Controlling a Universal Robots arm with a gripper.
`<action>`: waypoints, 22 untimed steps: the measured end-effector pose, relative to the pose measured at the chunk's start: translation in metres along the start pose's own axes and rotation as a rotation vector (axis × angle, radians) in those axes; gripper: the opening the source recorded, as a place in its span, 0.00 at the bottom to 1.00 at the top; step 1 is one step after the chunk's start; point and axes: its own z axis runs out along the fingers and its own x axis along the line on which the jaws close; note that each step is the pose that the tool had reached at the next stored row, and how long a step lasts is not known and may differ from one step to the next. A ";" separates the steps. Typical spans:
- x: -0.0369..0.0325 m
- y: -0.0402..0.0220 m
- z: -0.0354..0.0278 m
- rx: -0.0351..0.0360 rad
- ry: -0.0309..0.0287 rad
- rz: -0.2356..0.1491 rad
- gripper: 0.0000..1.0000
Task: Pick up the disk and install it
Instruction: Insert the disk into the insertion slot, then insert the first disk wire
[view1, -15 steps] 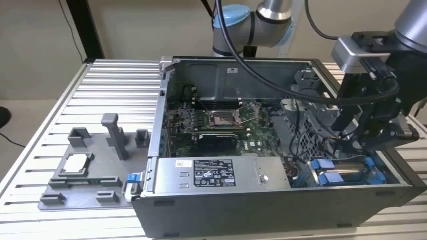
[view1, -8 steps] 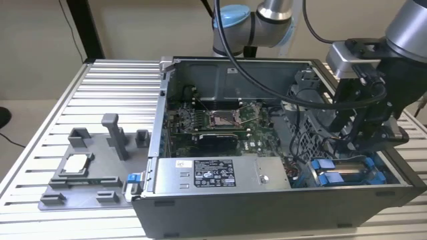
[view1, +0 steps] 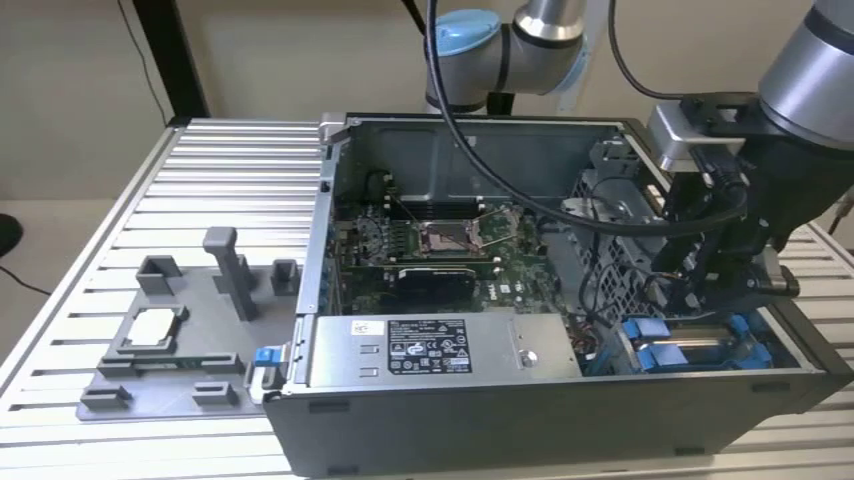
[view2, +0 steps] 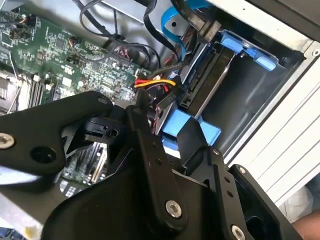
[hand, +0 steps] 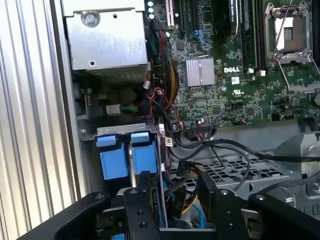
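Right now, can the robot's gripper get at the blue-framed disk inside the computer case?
Probably yes: the gripper hangs just above the disk in the open-topped case, with nothing between them, though cables run close beside.

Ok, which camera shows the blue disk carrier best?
The first wrist view: the blue disk carrier faces the camera, both blue tabs plain, in the drive bay. The second wrist view catches one blue end, partly hidden. The exterior view gives small blue patches under the arm.

Exterior view overlooks the open computer case (view1: 534, 425) from above; both wrist views sit close inside, sharing its motherboard (view2: 60, 55) (hand: 225, 100).
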 end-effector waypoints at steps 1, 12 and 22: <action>0.0001 0.0000 0.0009 0.0000 -0.0036 0.006 1.00; -0.0021 -0.0083 0.0022 -0.0071 -0.0631 0.019 1.00; -0.0009 -0.0103 0.0020 -0.0078 -0.0631 0.019 0.00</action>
